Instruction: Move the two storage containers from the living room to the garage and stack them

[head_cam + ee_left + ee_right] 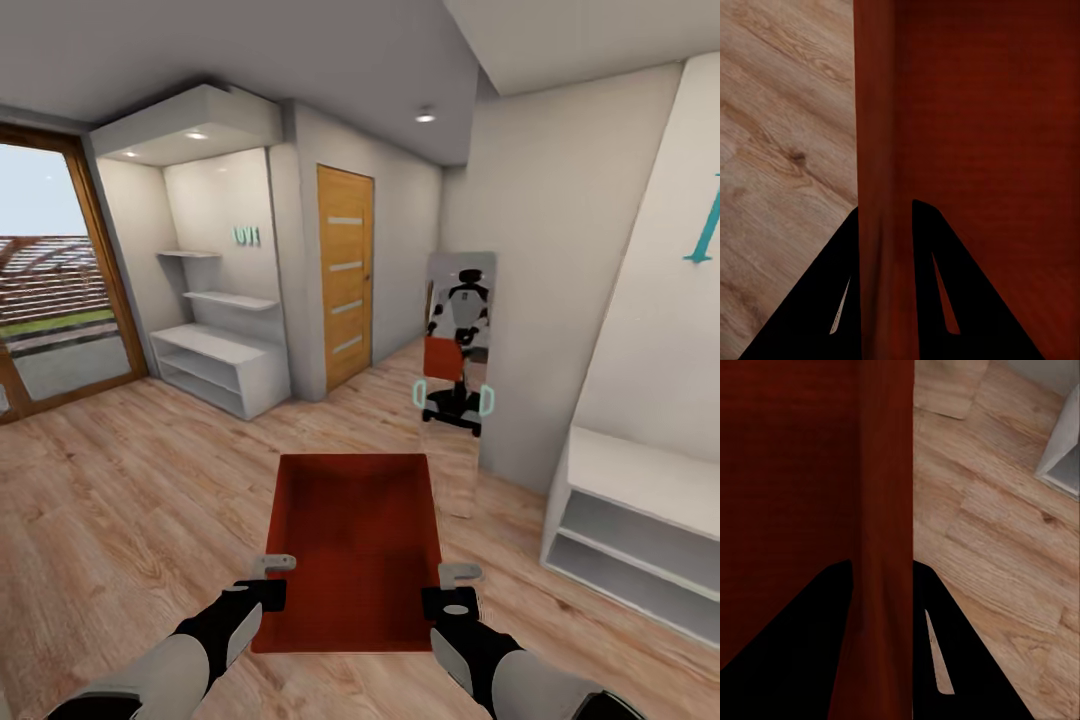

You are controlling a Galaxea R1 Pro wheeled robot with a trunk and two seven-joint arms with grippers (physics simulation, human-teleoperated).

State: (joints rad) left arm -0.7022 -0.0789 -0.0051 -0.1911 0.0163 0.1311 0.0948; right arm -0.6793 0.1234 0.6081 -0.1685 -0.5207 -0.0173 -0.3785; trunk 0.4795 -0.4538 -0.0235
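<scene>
Left hand (pixel 268 572), right hand (pixel 455 582) clamped.

This is a home, seemingly an entry hall or living area: a light wood-plank floor (pixel 130 500) runs between plain white walls under a ceiling with recessed lights (pixel 425 117). A wood-framed glass door (pixel 55 280) looks out on a lawn and a slatted fence, and a light-wood inner door (pixel 345 275) stands shut beside a white alcove of shelves (pixel 215 340). A tall mirror (pixel 458 370) leans on the wall, near a low white shelf unit (pixel 630 530).
</scene>
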